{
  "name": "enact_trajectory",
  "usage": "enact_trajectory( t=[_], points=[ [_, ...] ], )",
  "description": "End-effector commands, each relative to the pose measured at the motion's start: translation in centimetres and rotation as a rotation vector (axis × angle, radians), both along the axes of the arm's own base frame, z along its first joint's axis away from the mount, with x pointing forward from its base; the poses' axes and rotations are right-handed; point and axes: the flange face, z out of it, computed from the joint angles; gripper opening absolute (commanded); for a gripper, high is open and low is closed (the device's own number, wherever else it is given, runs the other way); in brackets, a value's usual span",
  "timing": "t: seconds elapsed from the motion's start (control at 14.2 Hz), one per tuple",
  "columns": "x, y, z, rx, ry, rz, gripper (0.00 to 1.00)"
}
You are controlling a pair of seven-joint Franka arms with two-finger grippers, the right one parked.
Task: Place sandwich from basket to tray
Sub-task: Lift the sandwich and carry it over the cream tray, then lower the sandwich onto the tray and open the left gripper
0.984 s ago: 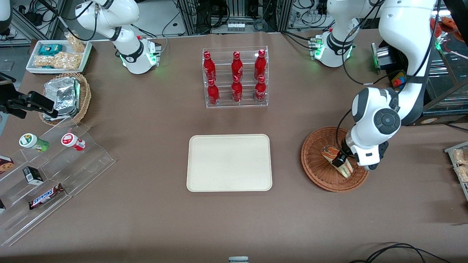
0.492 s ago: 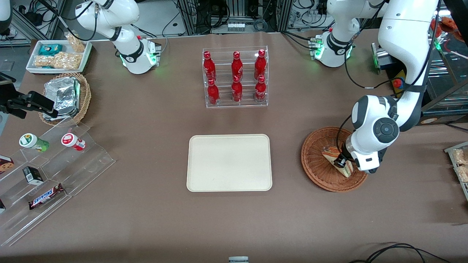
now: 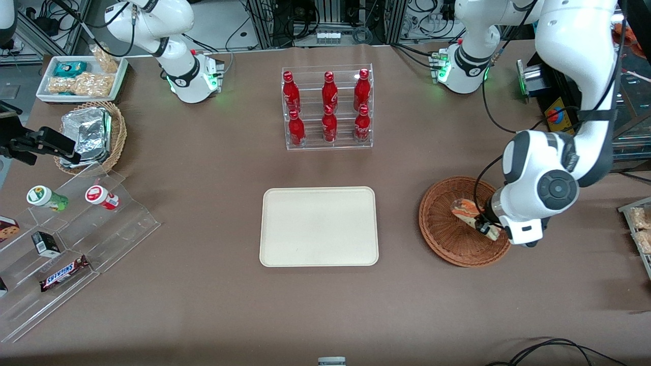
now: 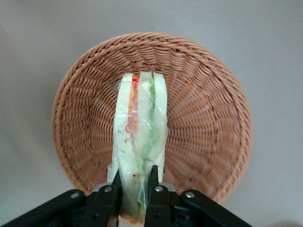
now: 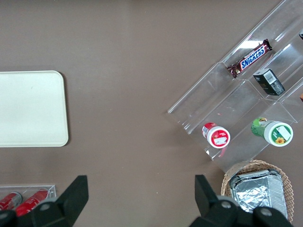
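Gripper [image 4: 135, 182] pinched narrow on the wide end of the sandwich [image 4: 139, 142]; one finger [image 4: 154, 177] lies against each bread face, so the layers are squeezed flat-to-flat rather than across the filling. Probably chosen so the wrap and bread take the load and the filling is not crushed.

Sandwich hangs over the basket [image 4: 203, 85], pointing out from the gripper with its cut edge showing red, orange and green layers. In the front view the sandwich [image 3: 470, 216] sits above the basket [image 3: 442, 223] interior, on the part nearest the arm. Whether its tip touches the weave cannot be told; it looks lifted clear, judged from the wrist view.

Tray [image 3: 319, 226] lies bare on the tabletop [image 3: 203, 305], well apart from the basket, toward the parked arm's end. Step in hand, by my reading: lift out, carry to tray.

Hidden or unclear:
- Gripped end of the sandwich is covered by the fingers and cut off by the frame edge.
- In the front view the wrist housing covers most of the gripper [image 3: 483, 224].
- Depth of the grip is not visible.
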Motion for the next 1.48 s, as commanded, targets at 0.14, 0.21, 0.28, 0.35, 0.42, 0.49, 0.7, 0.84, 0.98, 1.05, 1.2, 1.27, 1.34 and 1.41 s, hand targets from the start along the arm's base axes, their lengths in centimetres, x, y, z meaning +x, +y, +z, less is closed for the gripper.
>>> enact_trajectory(
  t=[0.14,0.21,0.28,0.35,0.42,0.49,0.7,0.84,0.98,1.05,1.2,1.27,1.34,1.41],
  points=[
    [-1.1,-8.3,2.4,-0.058,0.013,-0.118,0.08],
    [-1.8,-10.6,2.5,-0.069,0.011,-0.157,0.08],
    [-2.5,-13.3,2.5,-0.090,-0.003,-0.201,0.08],
    [-2.6,-16.5,2.3,-0.122,-0.052,-0.246,0.06],
    [-2.7,-19.7,2.3,-0.139,-0.095,-0.296,0.05],
    [-3.1,-22.7,1.4,-0.124,-0.104,-0.386,0.05],
    [-1.3,-29.5,0.6,-0.108,-0.164,-0.582,0.06],
    [-1.1,-33.5,-0.1,-0.126,-0.166,-0.700,0.07],
    [-1.8,-35.4,-1.4,-0.144,-0.161,-0.776,0.08],
    [-2.7,-36.8,-1.5,-0.151,-0.169,-0.834,0.07],
    [-4.5,-39.5,-2.6,-0.166,-0.179,-0.916,0.07],
    [-5.4,-40.8,-3.2,-0.174,-0.186,-0.935,0.06],
    [-5.8,-41.3,-4.0,-0.175,-0.179,-0.945,0.06],
    [-6.4,-42.0,-4.3,-0.178,-0.176,-0.958,0.06]
  ],
)
